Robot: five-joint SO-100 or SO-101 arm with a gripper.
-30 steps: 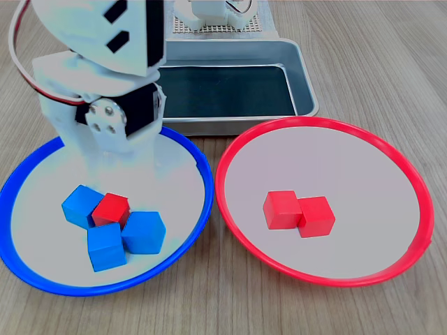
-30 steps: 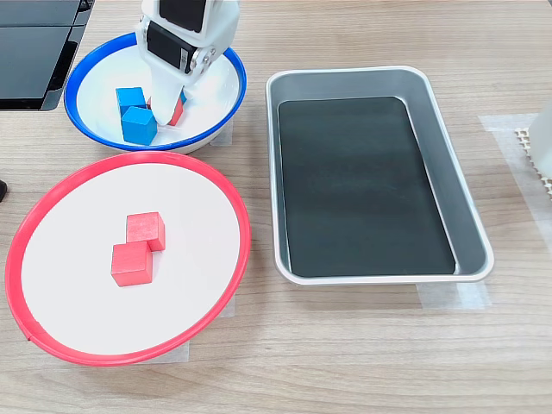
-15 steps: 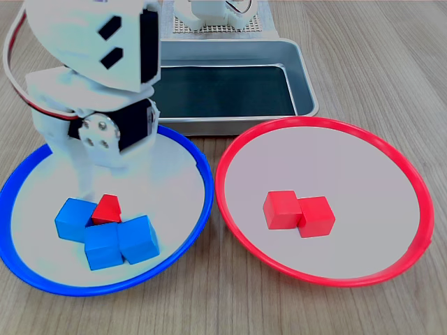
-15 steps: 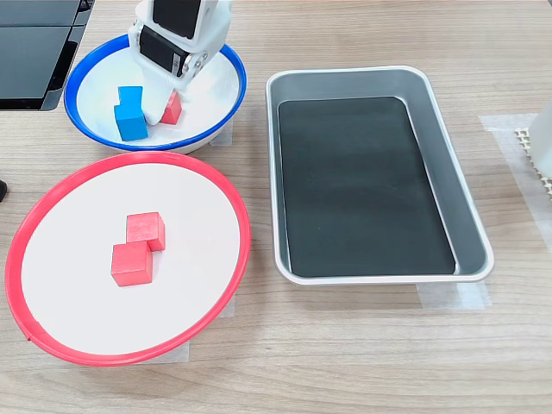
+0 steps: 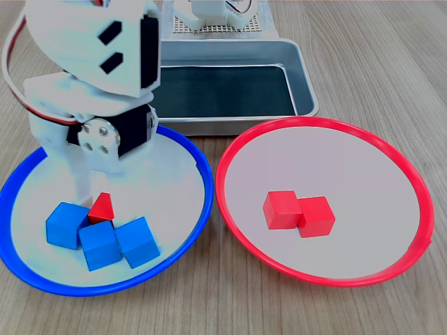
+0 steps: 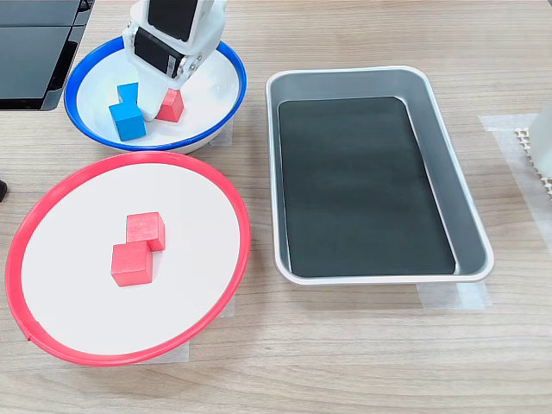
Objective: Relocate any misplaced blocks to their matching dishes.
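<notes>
In the blue-rimmed dish [image 5: 199, 174] [image 6: 226, 65] a misplaced red block [image 5: 103, 208] [image 6: 171, 106] stands tilted on an edge against three blue blocks [image 5: 100, 244] [image 6: 128, 121]. My white gripper [image 5: 91, 199] [image 6: 159, 97] reaches down into this dish. One finger [image 5: 79, 183] stands just left of the red block in the first exterior view; the other finger is hidden behind the arm body. The red-rimmed dish [image 5: 391, 150] [image 6: 233, 216] holds two red blocks [image 5: 281, 209] [image 6: 145, 229] side by side.
A silver metal tray [image 5: 307, 84] [image 6: 470, 216] with a dark bottom lies behind the dishes in the first exterior view. A white unit on a mesh mat [image 5: 209, 14] stands behind the tray. A black flat object [image 6: 34, 52] lies at the second exterior view's upper left.
The gripper has come lower into the blue-rimmed dish and shifted to the first exterior view's left. The blue blocks were pushed toward the dish's near rim and the red block tipped onto an edge.
</notes>
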